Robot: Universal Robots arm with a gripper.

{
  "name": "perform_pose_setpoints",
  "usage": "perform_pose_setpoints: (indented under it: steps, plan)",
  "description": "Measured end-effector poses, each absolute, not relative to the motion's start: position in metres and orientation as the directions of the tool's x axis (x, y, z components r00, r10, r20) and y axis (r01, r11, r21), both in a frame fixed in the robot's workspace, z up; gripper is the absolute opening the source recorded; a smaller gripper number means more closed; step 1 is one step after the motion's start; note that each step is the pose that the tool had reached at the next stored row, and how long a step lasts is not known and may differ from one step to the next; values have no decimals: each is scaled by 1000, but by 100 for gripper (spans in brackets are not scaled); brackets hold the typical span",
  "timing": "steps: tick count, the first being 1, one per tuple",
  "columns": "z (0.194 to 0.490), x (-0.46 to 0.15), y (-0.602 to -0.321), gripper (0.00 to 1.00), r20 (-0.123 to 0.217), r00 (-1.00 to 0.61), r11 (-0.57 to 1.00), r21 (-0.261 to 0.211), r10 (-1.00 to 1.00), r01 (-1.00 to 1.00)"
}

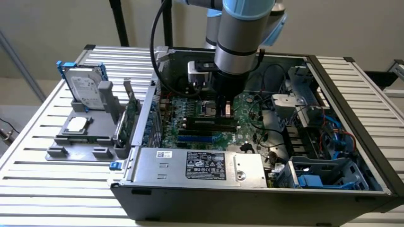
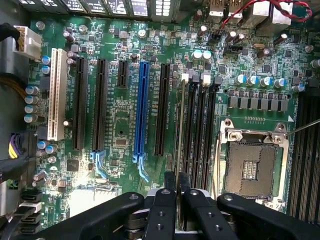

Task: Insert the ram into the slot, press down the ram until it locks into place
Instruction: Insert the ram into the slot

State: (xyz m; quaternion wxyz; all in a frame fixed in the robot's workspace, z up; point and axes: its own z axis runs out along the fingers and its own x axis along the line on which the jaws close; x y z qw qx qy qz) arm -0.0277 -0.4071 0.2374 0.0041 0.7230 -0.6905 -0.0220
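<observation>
My gripper (image 2: 177,184) is shut on the ram (image 2: 179,125), a thin green stick seen edge-on that runs away from the fingertips. The ram lies along the outermost of several parallel black memory slots (image 2: 200,130), the one nearest the long black expansion connectors, with white latches at the far ends. I cannot tell whether the ram's lower edge sits in the slot. In the exterior view the gripper (image 1: 222,111) hangs straight down inside the open computer case, just above the black slots (image 1: 208,124) in the middle of the motherboard.
A blue connector strip (image 2: 141,107) and black expansion connectors lie beside the slots. The open CPU socket (image 2: 250,167) is on the other side. A power supply (image 1: 196,165) is at the case front. Outside, a grey holder carries a hard drive (image 1: 85,90) and an upright green card (image 1: 132,118).
</observation>
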Motion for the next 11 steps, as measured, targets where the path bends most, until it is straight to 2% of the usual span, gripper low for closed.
perform_pose_setpoints:
  steps: [11]
  plan:
    - [234, -28, -407, 13, -31, 41, -42, 36, -999, -998]
